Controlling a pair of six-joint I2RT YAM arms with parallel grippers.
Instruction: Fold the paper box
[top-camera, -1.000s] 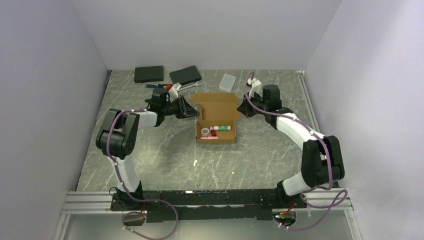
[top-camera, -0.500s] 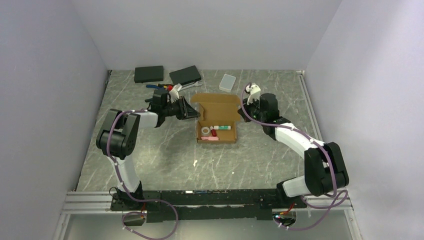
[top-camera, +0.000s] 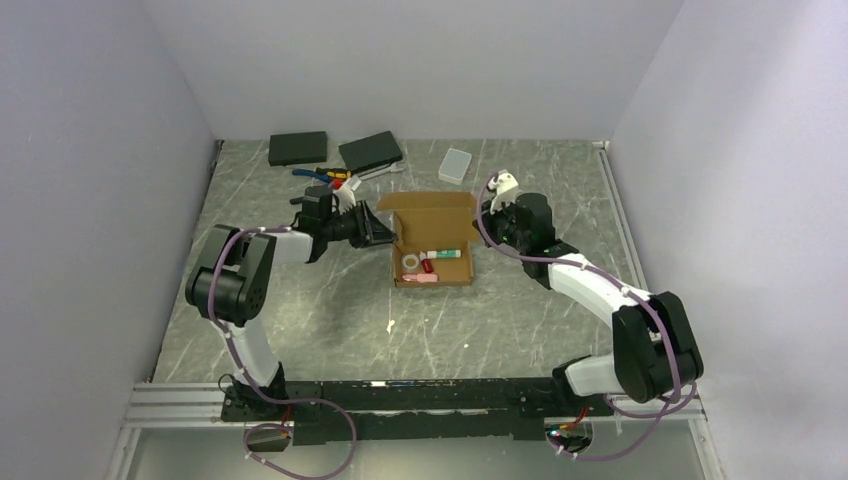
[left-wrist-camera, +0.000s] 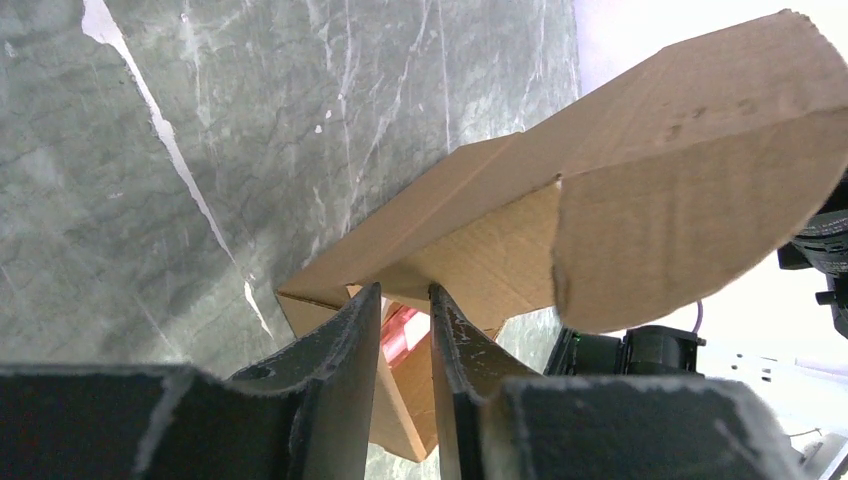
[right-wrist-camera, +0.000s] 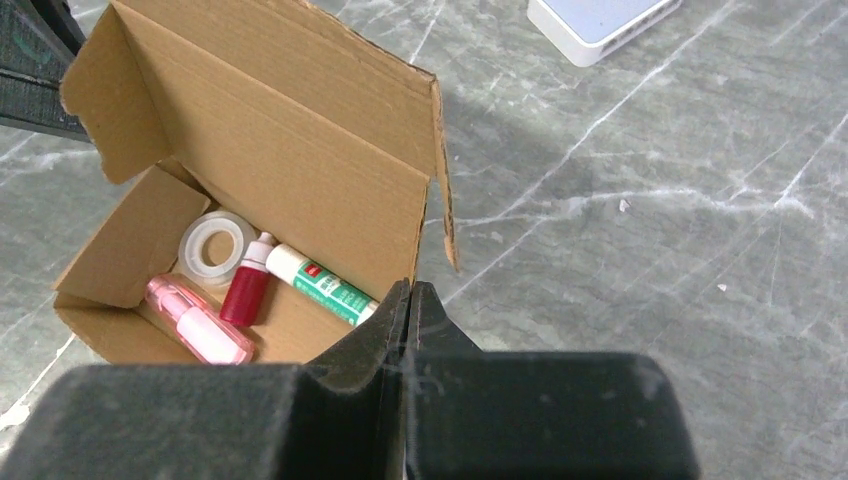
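The paper box (top-camera: 433, 270) stands open mid-table, brown cardboard, its lid (top-camera: 432, 208) raised at the back. Inside lie a tape roll (right-wrist-camera: 213, 245), a red bottle (right-wrist-camera: 245, 290), a green-and-white glue stick (right-wrist-camera: 325, 285) and a pink item (right-wrist-camera: 195, 325). My left gripper (top-camera: 386, 232) is at the box's left side. Its fingers (left-wrist-camera: 365, 310) stand a narrow gap apart under the lid's rounded side flap (left-wrist-camera: 680, 170), and cardboard shows through the gap. My right gripper (right-wrist-camera: 410, 290) is shut on the right edge of the raised lid.
Two flat black boxes (top-camera: 297, 148) (top-camera: 370, 150) lie at the back left, with small tools (top-camera: 330, 176) in front of them. A translucent white case (top-camera: 455, 165) sits behind the box, also seen as the case (right-wrist-camera: 600, 20) in the right wrist view.
My right gripper has turned a little at the lid's right edge. My left gripper has slid slightly nearer along the box's left side.
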